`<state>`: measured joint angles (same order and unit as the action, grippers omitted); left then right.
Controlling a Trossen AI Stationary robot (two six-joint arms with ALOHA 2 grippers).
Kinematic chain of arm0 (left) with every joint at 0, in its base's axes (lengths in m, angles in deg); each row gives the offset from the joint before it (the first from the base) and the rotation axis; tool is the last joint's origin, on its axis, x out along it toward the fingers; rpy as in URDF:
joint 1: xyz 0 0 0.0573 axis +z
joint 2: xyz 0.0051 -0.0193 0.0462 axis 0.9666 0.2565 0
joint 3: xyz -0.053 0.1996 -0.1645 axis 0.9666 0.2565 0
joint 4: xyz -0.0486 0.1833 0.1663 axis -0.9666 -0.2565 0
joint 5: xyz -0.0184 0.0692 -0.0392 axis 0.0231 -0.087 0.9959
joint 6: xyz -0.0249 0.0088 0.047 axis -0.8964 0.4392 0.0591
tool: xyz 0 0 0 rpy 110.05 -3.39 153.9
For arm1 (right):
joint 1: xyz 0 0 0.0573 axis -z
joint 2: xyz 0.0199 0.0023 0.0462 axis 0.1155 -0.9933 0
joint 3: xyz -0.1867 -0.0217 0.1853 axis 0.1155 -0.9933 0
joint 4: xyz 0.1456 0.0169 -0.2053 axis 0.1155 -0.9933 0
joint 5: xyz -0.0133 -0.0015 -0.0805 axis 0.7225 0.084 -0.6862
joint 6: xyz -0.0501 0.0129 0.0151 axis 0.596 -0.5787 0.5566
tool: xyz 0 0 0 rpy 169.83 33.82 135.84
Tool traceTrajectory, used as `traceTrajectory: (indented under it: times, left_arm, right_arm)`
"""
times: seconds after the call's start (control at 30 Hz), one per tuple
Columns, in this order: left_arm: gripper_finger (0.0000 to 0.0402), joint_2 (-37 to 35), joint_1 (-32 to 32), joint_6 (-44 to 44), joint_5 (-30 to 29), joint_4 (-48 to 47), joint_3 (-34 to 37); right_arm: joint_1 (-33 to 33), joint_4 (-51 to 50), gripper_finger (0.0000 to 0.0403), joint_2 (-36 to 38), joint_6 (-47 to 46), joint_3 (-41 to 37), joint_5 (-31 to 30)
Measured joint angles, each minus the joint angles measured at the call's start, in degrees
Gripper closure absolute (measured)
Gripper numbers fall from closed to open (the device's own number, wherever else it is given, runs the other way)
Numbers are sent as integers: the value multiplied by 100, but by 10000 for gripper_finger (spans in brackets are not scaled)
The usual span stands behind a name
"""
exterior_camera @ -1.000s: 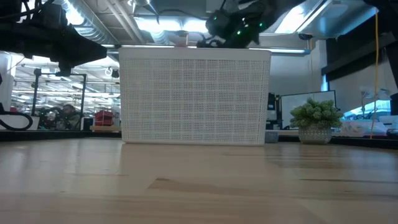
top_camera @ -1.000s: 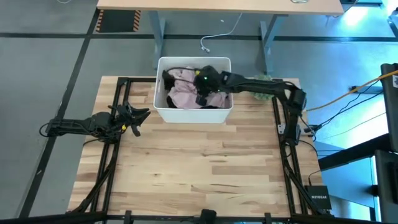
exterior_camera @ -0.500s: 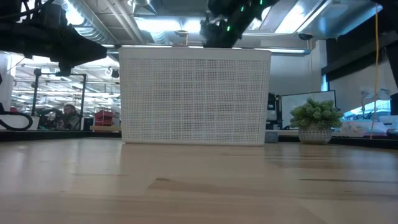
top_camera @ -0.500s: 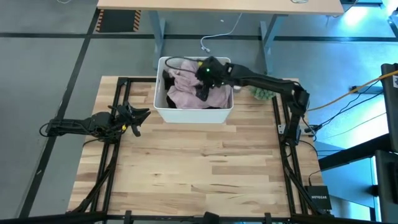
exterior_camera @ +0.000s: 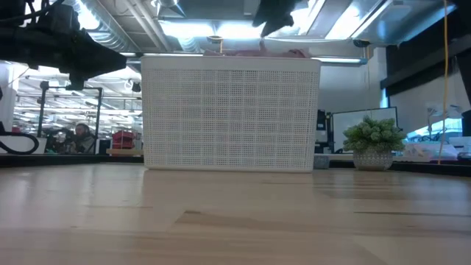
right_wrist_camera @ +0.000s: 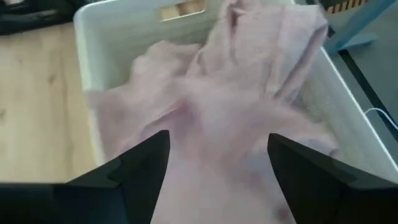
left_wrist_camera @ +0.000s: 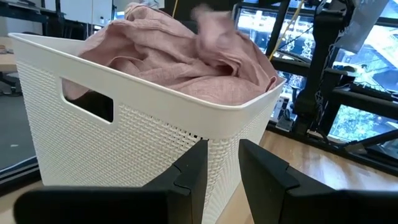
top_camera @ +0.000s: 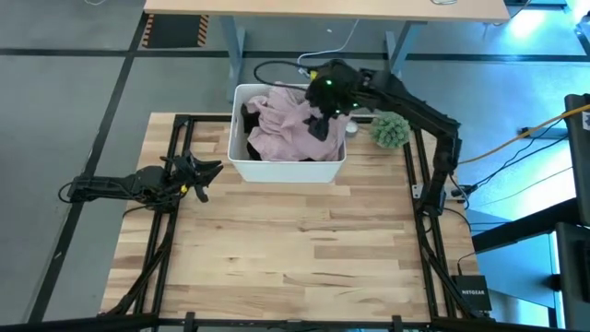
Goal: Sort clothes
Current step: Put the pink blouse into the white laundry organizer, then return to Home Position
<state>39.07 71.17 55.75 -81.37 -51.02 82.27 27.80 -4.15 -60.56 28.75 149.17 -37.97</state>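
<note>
A white plastic tub (top_camera: 286,171) stands at the table's far middle, holding the clothes. A mottled pink garment (top_camera: 281,129) lies heaped on top, reaching above the rim (left_wrist_camera: 168,50). A black garment (top_camera: 249,118) shows at the tub's left end. My right gripper (top_camera: 321,115) hangs open over the tub's far right part. Its two fingers stand wide apart above the pink garment (right_wrist_camera: 236,93) and clear of it in the low view (exterior_camera: 274,15). My left gripper (top_camera: 210,171) waits level, left of the tub. Its fingers (left_wrist_camera: 222,155) stand a narrow gap apart and hold nothing.
A small green bushy plant (top_camera: 390,129) stands just right of the tub, below my right arm. The wooden table top in front of the tub (top_camera: 295,249) is bare. Black frame rails run along the table's left and right sides (top_camera: 166,249).
My right gripper has risen out of the tub and gone toward the table's far right. The pink garment has been drawn up with it. It now lies spread wider over the pile and shows above the tub's rim.
</note>
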Motion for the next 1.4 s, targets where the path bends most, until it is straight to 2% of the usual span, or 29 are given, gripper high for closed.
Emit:
traceTrajectory:
  times: [0.1,0.2,0.3,0.37,0.5,0.6,0.7,0.83,0.93,1.07,1.23,1.3,1.4]
  left_arm:
    - [315,-1,0,1,0,10,0]
    - [316,0,0,2,0,13,0]
    - [325,0,0,2,2,42,0]
    - [335,-2,0,26,2,37,0]
    - [358,-1,0,149,3,37,0]
    - [380,0,0,193,4,37,0]
    - [398,-2,0,203,111,7,0]
    - [399,0,-2,260,1227,21,0]
    - [400,-2,-4,421,1701,-14,0]
    - [400,-2,-4,474,1744,-61,2]
    - [400,-2,-2,489,1834,-14,2]
    - [401,-2,-4,494,1834,-8,2]
    - [399,-2,-4,536,1834,-35,3]
  right_arm:
    - [-215,-556,114,81,98,371,-117]
    - [-397,-895,114,325,99,389,-272]
    - [-580,-1005,114,735,-13,72,-345]
    - [-723,-826,117,1117,-74,-414,-446]
    - [-936,376,141,2238,-125,-2087,-557]
    - [-968,1652,164,3385,-181,-3846,-487]
    - [-1041,2938,189,4528,-396,-5655,-121]
    - [-1323,4497,225,5881,-730,-7755,175]
    - [-1545,5296,259,6754,-1017,-8953,212]
    - [-1757,5991,312,7612,-1252,-10183,210]
    - [-1781,6526,388,8521,-1335,-11150,337]
    - [-1781,6620,393,8942,-1336,-11418,423]
    - [-1781,6558,378,9626,-1394,-11672,423]
